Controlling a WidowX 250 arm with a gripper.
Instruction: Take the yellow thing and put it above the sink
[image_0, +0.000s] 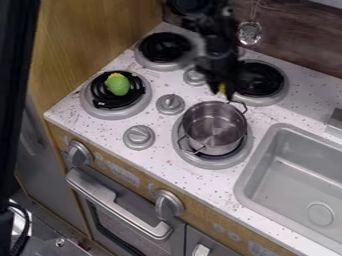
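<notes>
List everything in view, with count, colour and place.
Metal pot: 1, silver, on the burner nearest the sink
Burners: 4, black with grey surrounds, on the counter
Green object: 1, green with yellow edge, on the left burner
Yellow bit: 1, yellow, at the gripper's tip
Stovetop knobs: 3, grey, among burners
Oven knobs: 2, grey, front panel
Oven handle: 1, silver, oven front
Sink: 1, grey, right
Counter: 1, speckled white, under the burners
Strainer: 1, silver, back wall
Gripper: 1, black, above the counter behind the pot
</notes>
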